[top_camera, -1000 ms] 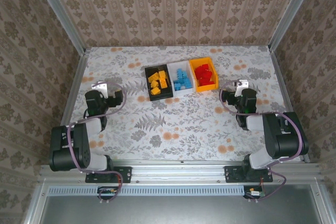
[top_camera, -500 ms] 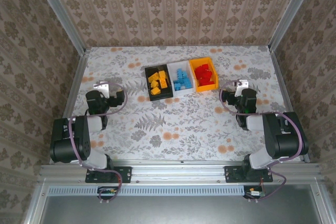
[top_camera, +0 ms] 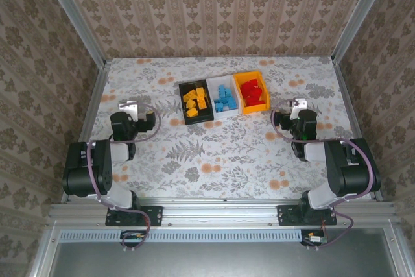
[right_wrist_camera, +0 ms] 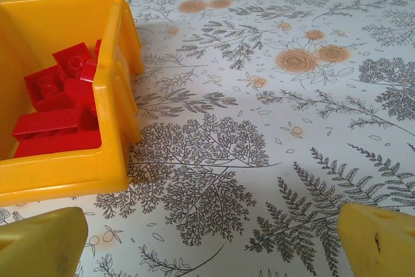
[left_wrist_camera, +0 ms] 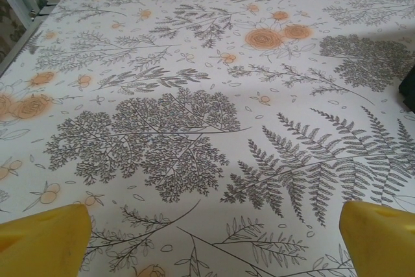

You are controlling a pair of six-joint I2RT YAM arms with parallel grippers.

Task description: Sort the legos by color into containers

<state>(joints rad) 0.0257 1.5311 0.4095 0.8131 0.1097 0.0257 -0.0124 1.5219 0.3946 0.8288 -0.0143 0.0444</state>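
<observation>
Bricks [top_camera: 225, 100]: each color in its own tray [top_camera: 198, 120]; I judge sorting done.
Left gripper [left_wrist_camera: 207, 241], right gripper [right_wrist_camera: 211, 241]: fingers spread, empty, resting clear.

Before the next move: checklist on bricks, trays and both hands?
1. Contents of the black tray: only orange-yellow bricks seen. Ok.
2. Contents of the white tray: only light blue bricks seen. Ok.
3. Contents of the orange-yellow tray: only red bricks seen. Ok.
4. Is the left hand free: open, nothing between its fingers. Ok.
5. Is the right hand free: open, holding nothing, apart from the orange-yellow tray. Ok.
6. Wrong colors buried under top bricks: cannot tell.
</observation>
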